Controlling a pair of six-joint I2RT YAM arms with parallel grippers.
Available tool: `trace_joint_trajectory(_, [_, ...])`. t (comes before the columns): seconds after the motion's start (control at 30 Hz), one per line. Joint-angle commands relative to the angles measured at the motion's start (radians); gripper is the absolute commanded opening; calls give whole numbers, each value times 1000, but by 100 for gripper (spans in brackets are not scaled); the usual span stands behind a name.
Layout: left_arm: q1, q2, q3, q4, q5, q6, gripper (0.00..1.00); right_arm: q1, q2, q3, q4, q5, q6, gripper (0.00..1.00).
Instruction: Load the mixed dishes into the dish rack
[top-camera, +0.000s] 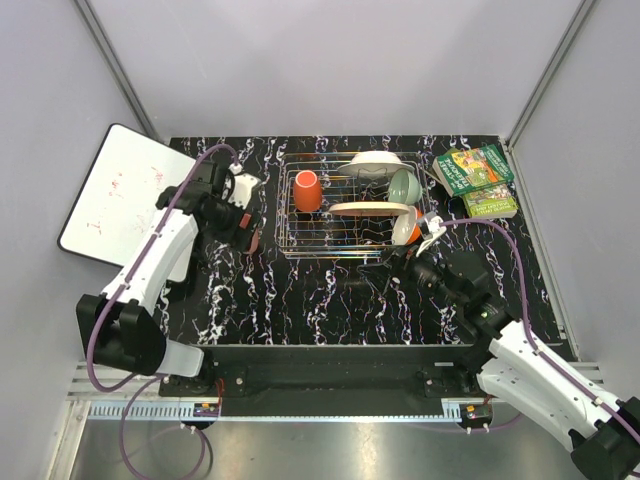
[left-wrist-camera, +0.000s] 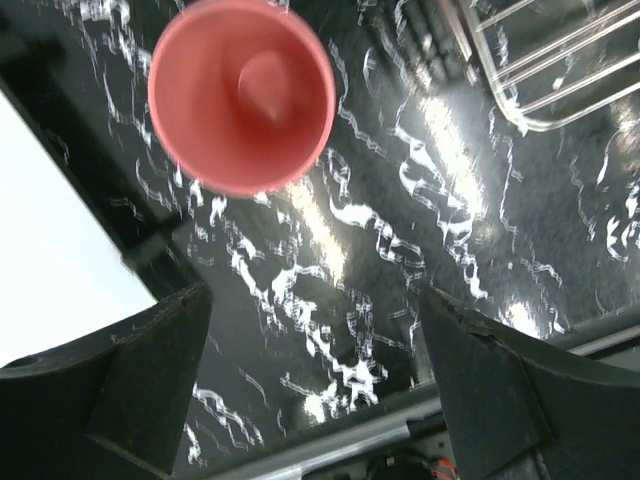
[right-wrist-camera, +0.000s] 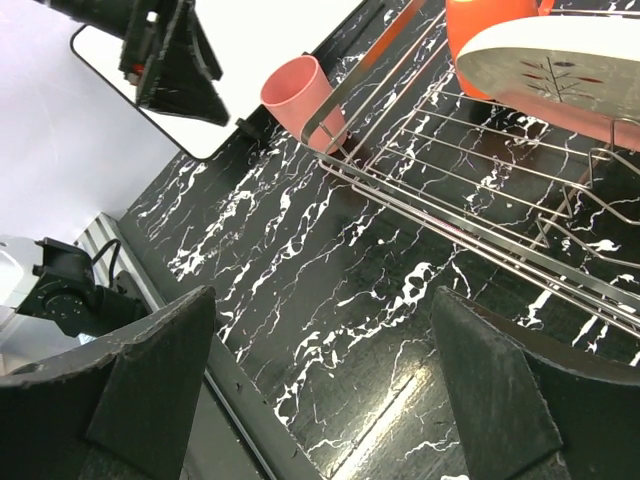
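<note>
Evidently the loading is near its end: five dishes sit in the dish rack (top-camera: 335, 238) and only the pink cup (left-wrist-camera: 241, 95) stands outside it, upright on the black marbled table (top-camera: 330, 300) just beside the rack's left side. The step in hand looks like the pick of that cup. The left gripper (left-wrist-camera: 312, 298) hovers over it with jaws spread wide and nothing between them. Next it needs to descend, close across the rim or wall, then lift over the rack's raised side. The right gripper (right-wrist-camera: 322, 300) is wide open and empty too, near the rack's near right corner. Counted: two plates, one white plate (top-camera: 375, 160) and one pink plate (top-camera: 368, 209); two bowls, one pale green bowl (top-camera: 404, 186) and one orange-and-white bowl (top-camera: 406, 231); one orange mug (top-camera: 307, 190); one cup.
</note>
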Motion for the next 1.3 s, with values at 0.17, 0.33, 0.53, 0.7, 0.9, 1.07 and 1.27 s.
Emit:
trace_joint_trajectory(0.17, [-25,112,-27,195,25,50,88,-1,-5,14,64,-20,24,93])
trace_joint_trajectory(0.33, [-27,174,-61,258,14,70,86,-1,-4,21,53,-17,25,91])
trace_joint_trajectory(0.53, [-30,236,-89,303,12,82,55,-1,-2,18,53,-17,33,90])
trace_joint_trajectory(0.7, [-30,230,-93,308,17,81,16,-1,4,17,54,-20,36,89])
trace_joint_trajectory(0.9, [-10,128,-14,210,78,70,0,-1,37,26,76,-42,24,88])
trace_joint_trajectory(1.07, [84,22,175,44,364,32,0,1,136,80,161,-104,19,99])
trace_joint_trajectory(1.27, [171,-15,413,-61,955,-20,0,-1,339,231,326,-232,143,100])
